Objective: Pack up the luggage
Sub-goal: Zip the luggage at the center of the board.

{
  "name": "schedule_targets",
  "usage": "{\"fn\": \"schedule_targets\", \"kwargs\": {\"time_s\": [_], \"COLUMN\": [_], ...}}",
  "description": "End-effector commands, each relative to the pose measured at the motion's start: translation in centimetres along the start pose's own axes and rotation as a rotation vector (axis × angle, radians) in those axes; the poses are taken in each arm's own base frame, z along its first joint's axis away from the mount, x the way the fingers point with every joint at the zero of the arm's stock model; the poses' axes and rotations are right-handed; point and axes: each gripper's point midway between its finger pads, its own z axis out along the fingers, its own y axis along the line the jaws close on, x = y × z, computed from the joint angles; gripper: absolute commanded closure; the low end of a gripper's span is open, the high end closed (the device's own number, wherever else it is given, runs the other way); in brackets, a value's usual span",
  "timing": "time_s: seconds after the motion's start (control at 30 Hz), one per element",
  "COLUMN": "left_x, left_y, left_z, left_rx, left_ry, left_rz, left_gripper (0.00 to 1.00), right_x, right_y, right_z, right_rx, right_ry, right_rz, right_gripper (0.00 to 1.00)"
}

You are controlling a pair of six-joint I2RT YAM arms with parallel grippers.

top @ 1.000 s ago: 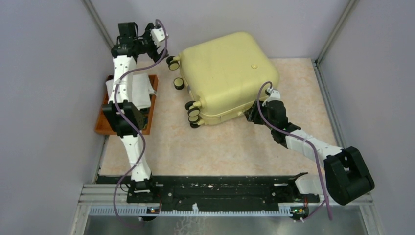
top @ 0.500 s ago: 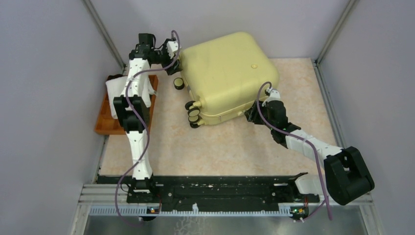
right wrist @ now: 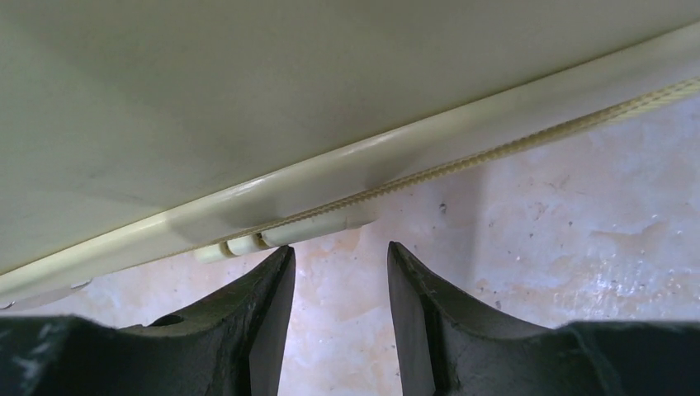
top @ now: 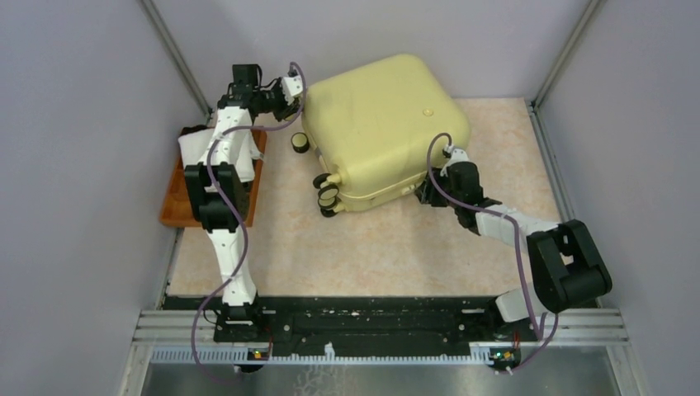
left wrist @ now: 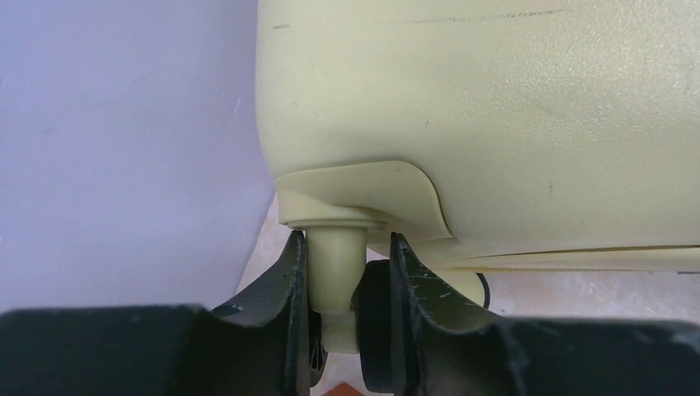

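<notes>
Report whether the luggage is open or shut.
Shut. The luggage lies flat, both shells together; the right wrist view shows its zipper undone, no lining visible.

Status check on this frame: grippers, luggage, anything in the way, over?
Left gripper shut on a wheel stem of the luggage. Right gripper open at the zipper, holding nothing. Luggage closed, flat on table. Orange tray apart, to its left.
</notes>
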Motion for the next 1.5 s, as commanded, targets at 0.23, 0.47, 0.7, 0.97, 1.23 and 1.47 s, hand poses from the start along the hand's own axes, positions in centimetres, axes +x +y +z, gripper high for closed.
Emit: {"fn": "schedule_targets", "kwargs": {"time_s": [0.23, 0.47, 0.7, 0.97, 1.23, 1.47], "left_x": [-1.8, -2.2, -3.4, -5.5, -6.7, -7.8], "left_y": [-12.1, -13.7, -10.9, -10.0, -9.0, -8.7], "left_z": [-7.9, -10.8, -11.5, -11.2, -11.6, -12.0], "left_rx": [0.212, 0.077, -0.086, -0.152, -0.211, -0.223], "left_ry": [0.111, 0.168, 0.151, 0.129, 0.114, 0.094], "left_rz": [-0.201, -0.260, -0.306, -0.364, -0.495, -0.557], "left_gripper": [1.00, 1.00, 1.00, 1.00, 1.00, 1.00], "right_x": [-8.8, -3.3, 1.6, 3.0, 3.9, 2.3], "right_y": [0.9, 0.2, 4.6, 9.2, 11.0, 11.3], "right_z": [0.8, -4.5, -7.0, -7.8, -5.3, -4.3], "right_rx": [-0.080, -0.108, -0.333, -0.568, -0.554, -0.451], "right_ry": [-0.189, -0.171, -0.148, -0.207, -0.166, -0.253], "right_rz": [-0.178, -0.138, -0.158, -0.328, -0.440, -0.432], "right_gripper": [0.50, 0.32, 0.29, 0.41, 0.44, 0.55]}}
